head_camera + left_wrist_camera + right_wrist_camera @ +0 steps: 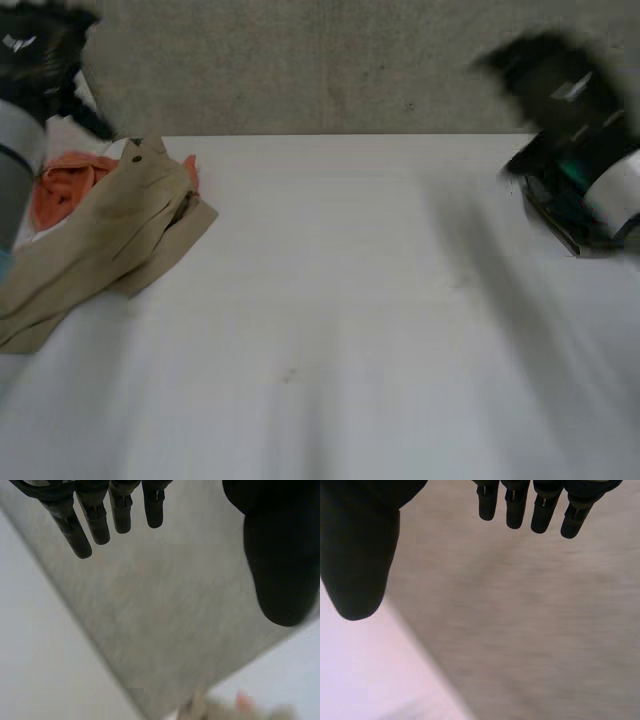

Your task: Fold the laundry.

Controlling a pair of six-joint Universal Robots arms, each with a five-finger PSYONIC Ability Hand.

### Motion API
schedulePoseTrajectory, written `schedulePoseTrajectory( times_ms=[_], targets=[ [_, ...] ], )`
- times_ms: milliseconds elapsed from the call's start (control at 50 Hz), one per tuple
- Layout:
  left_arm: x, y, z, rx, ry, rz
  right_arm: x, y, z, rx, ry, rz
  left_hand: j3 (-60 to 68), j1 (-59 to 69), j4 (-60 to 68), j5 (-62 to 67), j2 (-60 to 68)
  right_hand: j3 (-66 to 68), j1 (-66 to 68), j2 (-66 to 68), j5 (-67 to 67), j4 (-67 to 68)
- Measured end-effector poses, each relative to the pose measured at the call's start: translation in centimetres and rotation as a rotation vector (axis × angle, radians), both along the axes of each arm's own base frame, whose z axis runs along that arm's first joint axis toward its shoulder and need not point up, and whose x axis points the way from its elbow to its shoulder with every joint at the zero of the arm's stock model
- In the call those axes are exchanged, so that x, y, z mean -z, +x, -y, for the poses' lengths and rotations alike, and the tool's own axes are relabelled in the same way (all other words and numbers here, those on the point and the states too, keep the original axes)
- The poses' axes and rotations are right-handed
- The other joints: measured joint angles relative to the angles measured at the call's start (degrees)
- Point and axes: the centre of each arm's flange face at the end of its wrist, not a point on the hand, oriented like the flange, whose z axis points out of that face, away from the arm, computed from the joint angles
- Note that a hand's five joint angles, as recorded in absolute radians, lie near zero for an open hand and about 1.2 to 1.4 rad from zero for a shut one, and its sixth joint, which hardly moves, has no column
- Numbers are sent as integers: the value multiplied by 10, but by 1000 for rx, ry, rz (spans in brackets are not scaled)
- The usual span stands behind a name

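White table (350, 330) carries a crumpled beige garment (110, 235) at its far left, partly over an orange cloth (62, 188); left hand (75, 525) and right hand (520, 507) hover, fingers straight, wide of the thumb

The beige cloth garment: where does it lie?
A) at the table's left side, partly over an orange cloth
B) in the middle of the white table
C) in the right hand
A: the beige cloth garment lies at the left side of the white table, with an orange cloth showing from under it.
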Motion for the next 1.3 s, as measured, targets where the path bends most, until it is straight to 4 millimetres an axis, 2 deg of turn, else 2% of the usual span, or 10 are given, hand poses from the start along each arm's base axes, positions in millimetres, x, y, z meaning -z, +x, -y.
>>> schedulePoseTrajectory(
  times_ms=[160,320,640,760,880,900,1040,1100,1200,1300],
  targets=[
    [101,51,70,0,198,222,78,33,-65,-148,207,-160,0,0,0,0,0,0,0,0,0,0],
    [171,54,101,92,275,329,107,28,-73,-110,257,-250,77,97,79,73,79,0,0,0,0,0],
    [175,18,104,204,243,300,92,15,-63,-44,218,-230,560,520,565,540,564,0,0,0,0,0],
    [131,-25,75,275,193,215,75,2,-51,21,169,-202,560,523,565,540,564,0,0,0,0,0],
    [88,-101,-10,577,173,88,50,-20,-31,149,97,-166,561,523,565,540,565,0,0,0,0,0],
    [88,-101,-10,577,173,88,50,-20,-31,149,97,-166,561,523,565,540,565,0,0,0,0,0],
    [110,-170,-128,995,304,68,36,-37,-18,248,64,-146,562,522,565,540,564,0,0,0,0,0],
    [124,-187,-158,1083,342,91,37,-39,-17,253,69,-148,277,251,283,273,274,0,0,0,0,0],
    [120,-196,-174,1091,319,112,40,-37,-18,239,82,-154,127,123,121,112,124,0,0,0,0,0],
    [90,-181,-157,909,243,95,44,-33,-19,205,96,-164,26,37,25,14,26,0,0,0,0,0]
  ],
)
